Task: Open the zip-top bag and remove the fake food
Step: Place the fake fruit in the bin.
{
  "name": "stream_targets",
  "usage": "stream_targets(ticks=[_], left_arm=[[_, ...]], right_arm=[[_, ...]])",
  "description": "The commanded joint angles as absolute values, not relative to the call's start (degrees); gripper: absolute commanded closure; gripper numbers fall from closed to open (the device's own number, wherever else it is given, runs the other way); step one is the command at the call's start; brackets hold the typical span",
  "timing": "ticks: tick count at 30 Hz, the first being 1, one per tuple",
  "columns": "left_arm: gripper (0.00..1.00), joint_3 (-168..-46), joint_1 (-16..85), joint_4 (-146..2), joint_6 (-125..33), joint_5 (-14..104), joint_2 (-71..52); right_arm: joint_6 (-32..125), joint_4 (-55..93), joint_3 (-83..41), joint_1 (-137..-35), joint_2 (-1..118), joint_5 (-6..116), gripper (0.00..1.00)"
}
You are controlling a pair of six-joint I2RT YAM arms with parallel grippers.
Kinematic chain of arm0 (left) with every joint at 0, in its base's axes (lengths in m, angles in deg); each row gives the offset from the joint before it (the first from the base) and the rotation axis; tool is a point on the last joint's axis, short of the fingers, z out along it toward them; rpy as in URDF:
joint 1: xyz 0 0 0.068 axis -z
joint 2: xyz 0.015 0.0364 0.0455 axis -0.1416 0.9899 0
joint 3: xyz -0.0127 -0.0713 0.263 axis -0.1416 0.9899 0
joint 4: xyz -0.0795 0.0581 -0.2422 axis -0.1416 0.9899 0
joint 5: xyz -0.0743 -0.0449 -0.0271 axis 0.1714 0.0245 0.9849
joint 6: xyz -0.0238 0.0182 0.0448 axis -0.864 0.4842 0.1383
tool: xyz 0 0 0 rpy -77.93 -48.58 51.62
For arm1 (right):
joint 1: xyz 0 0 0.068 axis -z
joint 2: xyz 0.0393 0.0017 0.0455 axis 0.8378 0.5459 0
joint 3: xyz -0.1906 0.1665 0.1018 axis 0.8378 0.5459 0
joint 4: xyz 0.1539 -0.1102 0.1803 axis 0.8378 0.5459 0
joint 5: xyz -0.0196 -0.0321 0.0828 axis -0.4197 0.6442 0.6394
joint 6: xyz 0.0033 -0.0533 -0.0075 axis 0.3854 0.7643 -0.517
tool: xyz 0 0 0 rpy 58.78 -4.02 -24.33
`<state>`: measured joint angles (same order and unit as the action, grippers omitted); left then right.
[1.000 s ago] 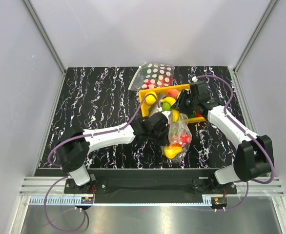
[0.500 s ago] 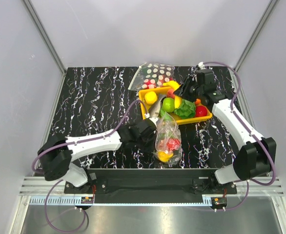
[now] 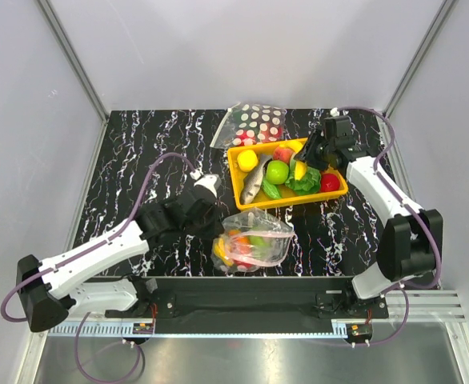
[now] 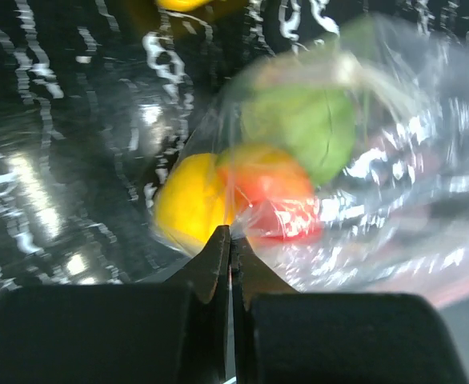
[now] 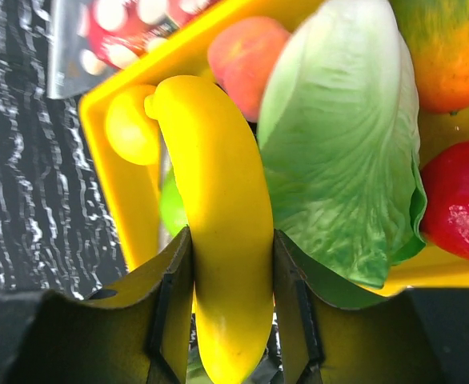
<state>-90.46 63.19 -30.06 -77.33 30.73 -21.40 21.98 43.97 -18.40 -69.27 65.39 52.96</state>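
Right end effector (image 5: 230, 240) clamps banana (image 5: 218, 160) | left end effector (image 4: 230, 232) pinches zip-top bag (image 3: 258, 240) (long axis left-right)

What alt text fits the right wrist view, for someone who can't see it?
The right gripper is shut on a yellow banana, above the yellow tray. In the tray lie a green lettuce leaf, a peach, a lemon and a red fruit; a polka-dot bag shows top left.

The left arm (image 3: 98, 256) and right arm (image 3: 382, 192) are built of white tube-shaped links joined by bulky black joints; a thin purple cable (image 3: 370, 111) loops along each. The left hand (image 4: 229, 248) and right hand (image 5: 230, 296) have flat, dark, tapering fingers.
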Motion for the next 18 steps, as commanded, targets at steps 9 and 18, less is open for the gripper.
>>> stream_targets(ticks=[9, 18], left_arm=[[1.0, -96.7, 61.5, -24.7, -74.3, 27.4, -23.5], [1.0, -95.2, 61.5, -29.8, -74.6, 31.3, -22.1]], right_arm=[[24.1, 43.2, -16.1, -69.4, 70.4, 51.5, 0.87], [25.0, 42.5, -13.5, -70.2, 71.9, 53.4, 0.52]])
